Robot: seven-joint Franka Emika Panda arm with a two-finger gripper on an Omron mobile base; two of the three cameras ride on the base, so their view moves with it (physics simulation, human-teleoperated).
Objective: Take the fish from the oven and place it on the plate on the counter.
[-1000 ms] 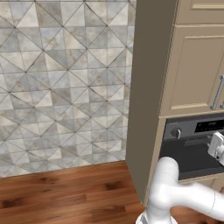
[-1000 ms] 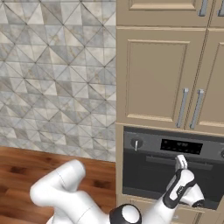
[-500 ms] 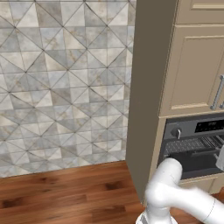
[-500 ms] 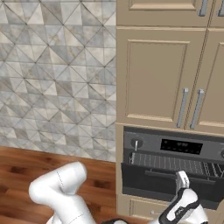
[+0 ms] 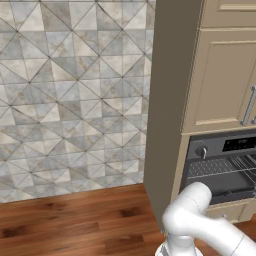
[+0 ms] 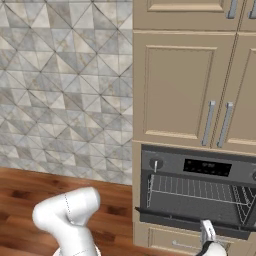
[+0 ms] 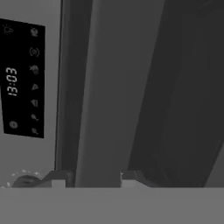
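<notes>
Wall: I see grey tiles (image 6: 60, 90) at the left.
Oven (image 6: 200, 195): lower right, door partly down, racks showing.
Fish: I can't spot it, likely inside.
Pincer (image 6: 207, 235): bottom right, below the door; apart or together, I can't tell.

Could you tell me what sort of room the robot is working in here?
Most likely a home kitchen: a built-in oven with its door open on wire racks, beige cabinets above it, and a tiled wall over a wood floor.
</notes>
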